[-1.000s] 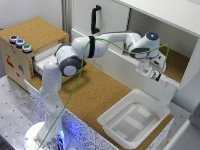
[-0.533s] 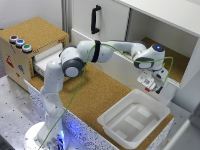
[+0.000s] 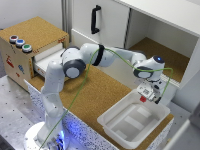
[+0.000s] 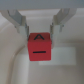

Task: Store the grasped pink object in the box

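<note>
My gripper (image 3: pixel 144 98) hangs over the far rim of the box (image 3: pixel 113 124), a shallow white translucent tub on the cork surface at the exterior view's lower right. It is shut on the pink object (image 3: pixel 143 99), a tiny pinkish-red cube. In the wrist view the pink object (image 4: pixel 40 43) sits between my two grey fingers (image 4: pixel 20 21), its face marked with a black letter A and a bar. Below it lies the pale inside of the box (image 4: pixel 67 65).
A cork-topped wooden box (image 3: pixel 31 48) with three coloured buttons and an open drawer stands at the exterior view's left. A white cabinet (image 3: pixel 165 30) with an open door and black handle (image 3: pixel 94 19) stands behind the arm. Cables run along the arm.
The arm has swung from inside the open cabinet toward the tub, carrying the pink cube down and to the exterior view's left, to the tub's far rim.
</note>
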{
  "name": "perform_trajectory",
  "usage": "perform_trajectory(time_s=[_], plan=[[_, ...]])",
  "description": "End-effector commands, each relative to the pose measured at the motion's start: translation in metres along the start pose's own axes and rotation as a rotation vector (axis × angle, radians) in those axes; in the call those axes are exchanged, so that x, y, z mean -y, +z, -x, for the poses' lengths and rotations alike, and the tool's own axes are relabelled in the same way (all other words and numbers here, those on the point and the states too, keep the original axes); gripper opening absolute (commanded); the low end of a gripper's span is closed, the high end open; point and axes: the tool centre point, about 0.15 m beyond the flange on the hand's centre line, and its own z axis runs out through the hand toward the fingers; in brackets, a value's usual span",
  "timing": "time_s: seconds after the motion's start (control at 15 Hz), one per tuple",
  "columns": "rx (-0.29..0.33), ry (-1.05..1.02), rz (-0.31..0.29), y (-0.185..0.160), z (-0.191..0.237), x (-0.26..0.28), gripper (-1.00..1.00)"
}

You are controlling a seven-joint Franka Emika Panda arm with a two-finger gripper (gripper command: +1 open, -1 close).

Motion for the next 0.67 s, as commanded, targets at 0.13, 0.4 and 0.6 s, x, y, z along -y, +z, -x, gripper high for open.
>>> perform_trajectory(time_s=[0.13,0.4,0.6], plan=[[0.098,0.012,0.074,0.065,-0.007,0.008,-1.0],[0.058,0.026,0.126,0.053,-0.01,0.006,1.0],[0.035,0.045,0.14,0.039,-0.007,0.001,1.0]])
